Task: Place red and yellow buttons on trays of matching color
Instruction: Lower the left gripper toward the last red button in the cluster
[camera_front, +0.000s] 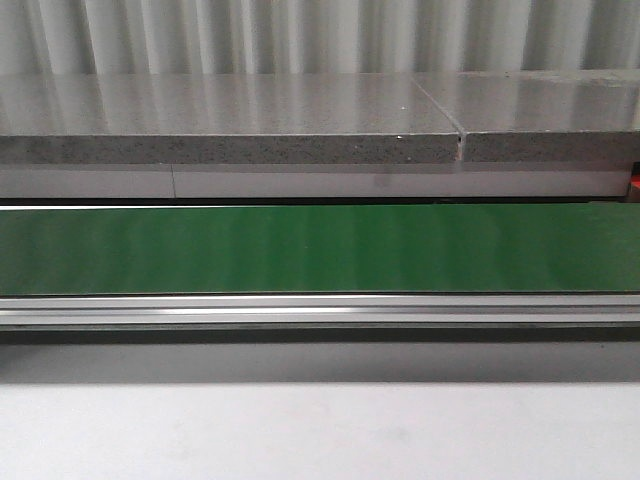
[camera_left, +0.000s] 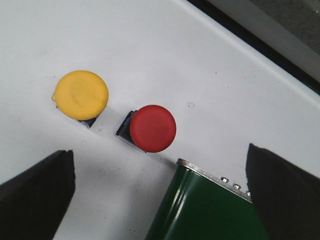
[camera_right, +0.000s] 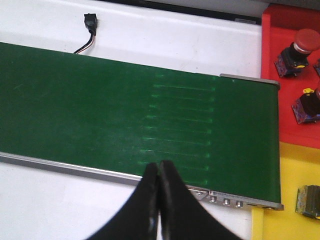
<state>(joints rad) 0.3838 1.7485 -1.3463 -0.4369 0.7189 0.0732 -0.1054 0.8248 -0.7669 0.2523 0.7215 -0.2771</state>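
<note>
**Two buttons waiting beside the belt end**

Across the front view, only the green conveyor belt (camera_front: 320, 248) is showing; no button or arm is appearing.

Under the left wrist camera, the left end effector (camera_left: 165, 195) is hanging spread wide over the white desk (camera_left: 200, 60), where a yellow button (camera_left: 81, 94) and a red button (camera_left: 152, 128) are standing just beside each other. Each looks light and rigid, its domed cap probably slippery; the squarer base below is seeming the surer grip.

From the right wrist camera, the right end effector (camera_right: 159, 200) is sitting pressed together, empty, above the belt, with the red tray (camera_right: 272, 70) and yellow tray (camera_right: 280, 210) holding buttons already.
</note>
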